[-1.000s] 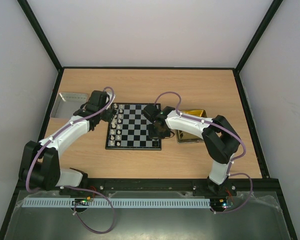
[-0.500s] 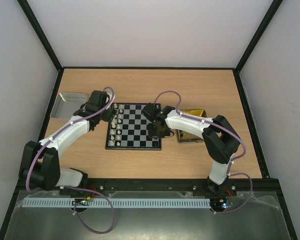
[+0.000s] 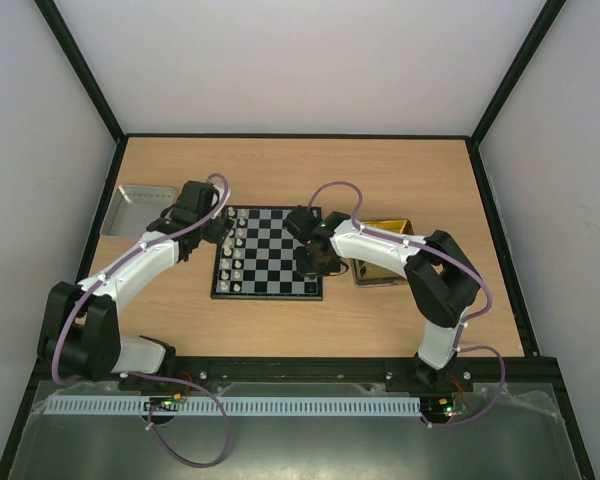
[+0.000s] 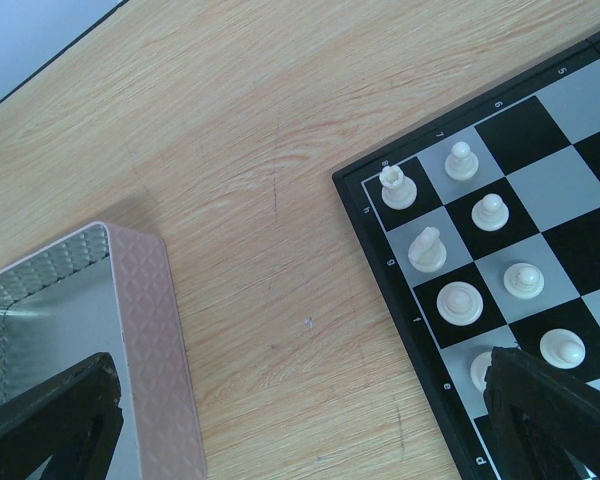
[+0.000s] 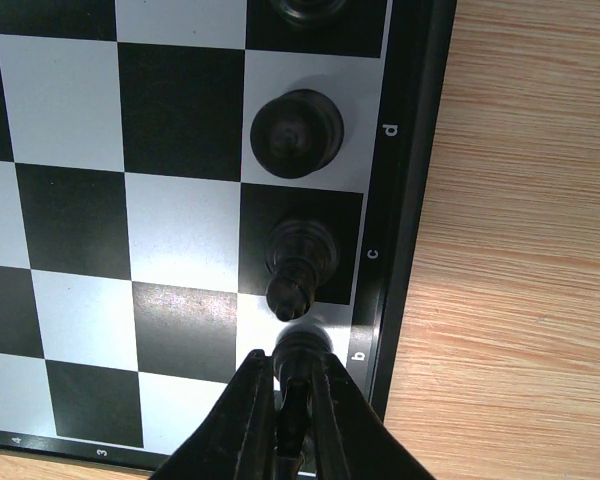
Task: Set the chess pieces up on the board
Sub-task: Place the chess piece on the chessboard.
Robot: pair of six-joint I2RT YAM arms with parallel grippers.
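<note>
The checkered board (image 3: pixel 270 255) lies mid-table. Several white pieces (image 3: pixel 235 250) stand in its two left columns; they also show in the left wrist view (image 4: pixel 460 302). My left gripper (image 3: pixel 218 232) hangs open and empty over the board's left edge, one finger (image 4: pixel 555 420) over the board (image 4: pixel 570 130), the other over the silver tray. My right gripper (image 5: pixel 292 395) is shut on a black piece (image 5: pixel 305 350) over the white square in row b at the board's (image 5: pixel 60 150) right edge. Three more black pieces (image 5: pixel 298 262) stand just beyond it.
A shallow silver metal tray (image 3: pixel 143 208) sits at the far left, and its pinkish patterned wall (image 4: pixel 155 350) shows in the left wrist view. A yellow-tinted tray (image 3: pixel 385 250) lies right of the board, partly under my right arm.
</note>
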